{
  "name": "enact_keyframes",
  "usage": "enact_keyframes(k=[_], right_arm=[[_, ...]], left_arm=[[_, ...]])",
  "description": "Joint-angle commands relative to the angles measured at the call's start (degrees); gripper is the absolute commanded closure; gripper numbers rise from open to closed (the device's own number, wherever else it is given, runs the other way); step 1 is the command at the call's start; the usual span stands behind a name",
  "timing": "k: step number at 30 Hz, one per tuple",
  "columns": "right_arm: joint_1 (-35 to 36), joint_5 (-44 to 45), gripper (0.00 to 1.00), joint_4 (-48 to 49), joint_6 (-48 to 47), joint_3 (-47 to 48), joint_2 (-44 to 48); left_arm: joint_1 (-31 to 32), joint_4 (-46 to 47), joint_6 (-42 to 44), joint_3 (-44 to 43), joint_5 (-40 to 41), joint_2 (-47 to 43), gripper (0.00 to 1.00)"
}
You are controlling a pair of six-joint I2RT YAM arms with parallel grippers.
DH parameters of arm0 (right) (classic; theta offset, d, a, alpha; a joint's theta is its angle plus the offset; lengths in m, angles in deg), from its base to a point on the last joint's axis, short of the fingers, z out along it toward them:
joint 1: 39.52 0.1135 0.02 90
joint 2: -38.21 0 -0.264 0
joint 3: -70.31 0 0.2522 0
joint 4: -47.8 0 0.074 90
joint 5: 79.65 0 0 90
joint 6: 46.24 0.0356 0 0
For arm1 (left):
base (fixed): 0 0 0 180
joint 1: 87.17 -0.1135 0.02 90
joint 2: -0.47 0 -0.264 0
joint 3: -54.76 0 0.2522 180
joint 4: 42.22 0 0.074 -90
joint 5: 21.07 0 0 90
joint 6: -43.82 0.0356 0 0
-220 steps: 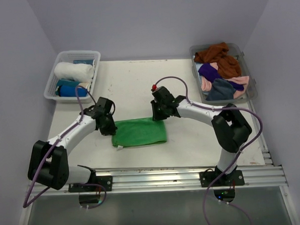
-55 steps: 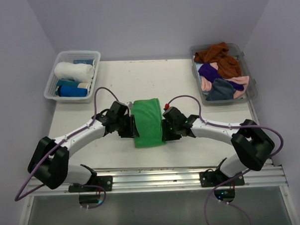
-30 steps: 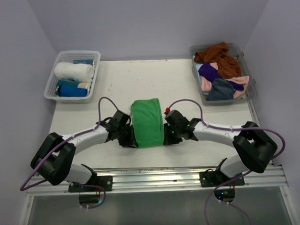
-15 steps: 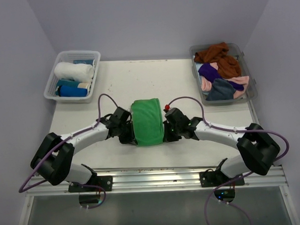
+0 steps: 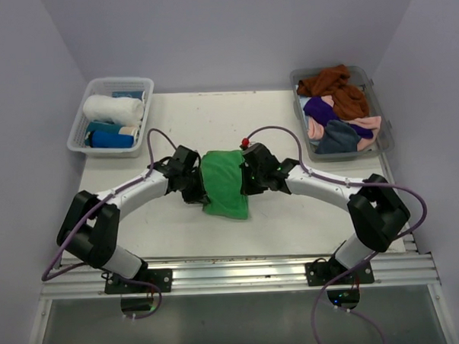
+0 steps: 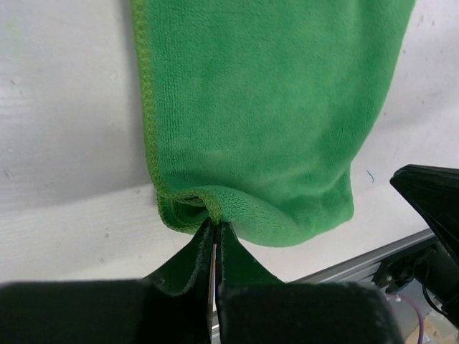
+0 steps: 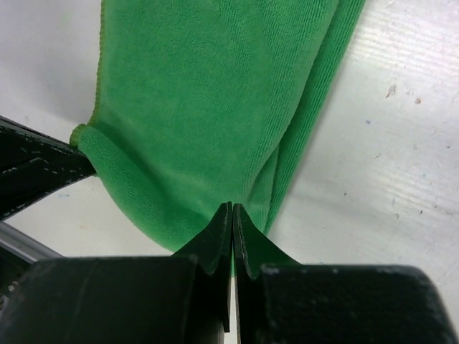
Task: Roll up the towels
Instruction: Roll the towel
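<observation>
Left end effector (image 5: 197, 190): pinched shut on towel (image 5: 224, 184), left side.
Right end effector (image 5: 250, 179): shut but empty, just above right side.
Towel: long way runs near edge to far edge.

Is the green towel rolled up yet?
Folded, not rolled: the green towel shows flat doubled layers, no coil, in both wrist views.

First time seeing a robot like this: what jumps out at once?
A bright green terry-cloth towel is mid-table, pinched on the left side by the shut jaws of the left arm; the right arm's shut jaws are empty. At the far right, a clear plastic tub holds a heap of crumpled coloured towels; at the far left, a white slotted basket holds a rolled white towel.
</observation>
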Motion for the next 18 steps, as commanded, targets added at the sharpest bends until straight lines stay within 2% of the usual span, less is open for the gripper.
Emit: enact_keyframes(k=[1,5,6,7,9,10,11,13,14,16,17,18], right_arm=[[-0.6,1.2,1.00,-1.0,-2.8,3.6,-1.2],[-0.6,-2.0,0.99,0.1,-3.1,1.8,0.3],[-0.5,-3.3,0.94,0.7,-3.0,1.1,0.8],[-0.3,-5.7,0.86,1.1,-3.0,-0.7,1.2],[1.4,-6.5,0.76,1.7,-3.3,-2.3,2.2],[2.3,-6.3,0.68,1.6,-3.6,-3.5,2.4],[2.9,-6.1,0.65,1.2,-3.8,-3.9,2.6],[3.9,-5.9,0.63,0.7,-3.8,-4.9,3.0],[3.9,-5.5,0.63,0.7,-3.5,-5.2,3.3],[3.9,-5.1,0.69,0.8,-3.0,-5.4,4.0],[3.8,-5.2,0.71,0.8,-2.9,-5.1,3.8],[4.0,-5.5,0.73,0.9,-2.8,-4.7,3.7]], left_arm=[[-2.2,-1.8,1.6,-4.2,0.3,1.8,0.99],[-2.9,-2.1,3.0,-4.7,-1.0,1.9,0.98],[-2.9,-1.5,3.1,-4.3,-2.0,1.8,0.98],[-2.9,-1.2,3.2,-3.7,-2.5,1.6,0.98],[-2.9,-0.1,3.1,-1.6,-3.9,0.8,0.99],[-2.9,0.1,3.4,-1.0,-4.3,0.5,0.98],[-2.9,0.1,3.5,0.3,-4.6,-0.1,0.96],[-2.9,-0.5,4.0,1.5,-4.9,-1.4,0.89],[-2.9,-1.1,4.2,2.2,-4.6,-2.7,0.76],[-2.9,-3.2,4.8,2.8,-3.0,-4.3,0.66],[-2.9,-4.1,5.1,2.8,-2.2,-5.6,0.56],[-2.9,-5.6,5.3,2.8,-0.9,-6.0,0.54]])
